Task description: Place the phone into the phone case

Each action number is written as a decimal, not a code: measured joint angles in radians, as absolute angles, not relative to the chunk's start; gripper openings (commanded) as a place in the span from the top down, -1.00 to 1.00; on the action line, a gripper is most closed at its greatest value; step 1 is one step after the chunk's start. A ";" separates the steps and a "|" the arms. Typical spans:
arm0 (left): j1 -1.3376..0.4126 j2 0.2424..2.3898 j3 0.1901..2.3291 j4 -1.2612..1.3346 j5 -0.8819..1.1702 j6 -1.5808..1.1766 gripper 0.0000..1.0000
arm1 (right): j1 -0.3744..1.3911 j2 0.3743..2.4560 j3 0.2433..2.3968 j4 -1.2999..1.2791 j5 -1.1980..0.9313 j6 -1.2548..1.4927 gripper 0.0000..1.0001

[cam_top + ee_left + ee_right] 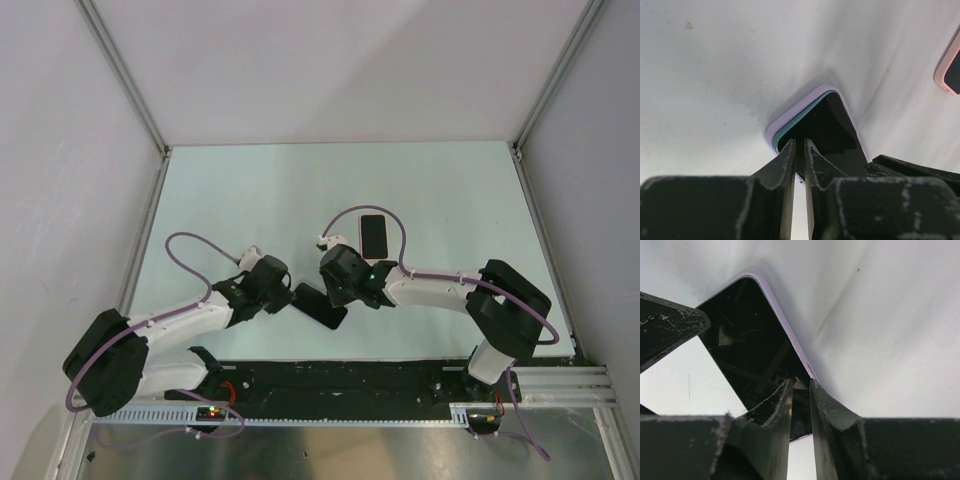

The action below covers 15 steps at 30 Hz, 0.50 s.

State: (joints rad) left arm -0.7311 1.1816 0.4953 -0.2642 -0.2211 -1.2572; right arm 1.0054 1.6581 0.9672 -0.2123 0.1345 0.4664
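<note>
While the left gripper (pixel 799 145) pinches the phone (pixel 832 130) edge with fingers almost closed, the right gripper (pixel 800 385) nips its other side a little less narrowly. Phone's sitting mostly inside the lilac case (pixel 790 112), lower centre of the top view.

Lying near the middle of the worktop's (pixel 250 190) near edge: phone (pixel 835 130) partly in phone case (pixel 790 117), left gripper (pixel 799 150) at its left, right gripper (pixel 800 390) at its right, second handset (pixel 374 235) behind, nearer the centre.
</note>
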 measured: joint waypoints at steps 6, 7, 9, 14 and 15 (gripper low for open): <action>-0.730 1.173 0.493 -0.259 -0.220 -1.257 0.49 | 1.003 1.658 0.968 -0.215 0.134 0.466 0.49; -0.729 1.162 0.488 -0.260 -0.218 -1.257 0.47 | 1.003 1.658 0.967 -0.215 0.134 0.466 0.50; -0.725 1.133 0.476 -0.262 -0.217 -1.256 0.46 | 1.003 1.658 0.967 -0.215 0.134 0.466 0.49; -0.710 1.075 0.450 -0.275 -0.217 -1.257 0.49 | 1.003 1.658 0.967 -0.215 0.134 0.466 0.50; -0.709 1.074 0.449 -0.277 -0.217 -1.257 0.50 | 1.003 1.658 0.967 -0.214 0.134 0.466 0.50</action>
State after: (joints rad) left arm -0.7094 1.0740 0.4492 -0.2771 -0.2173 -1.2568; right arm 1.0035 1.6581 0.9672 -0.2142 0.1341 0.4660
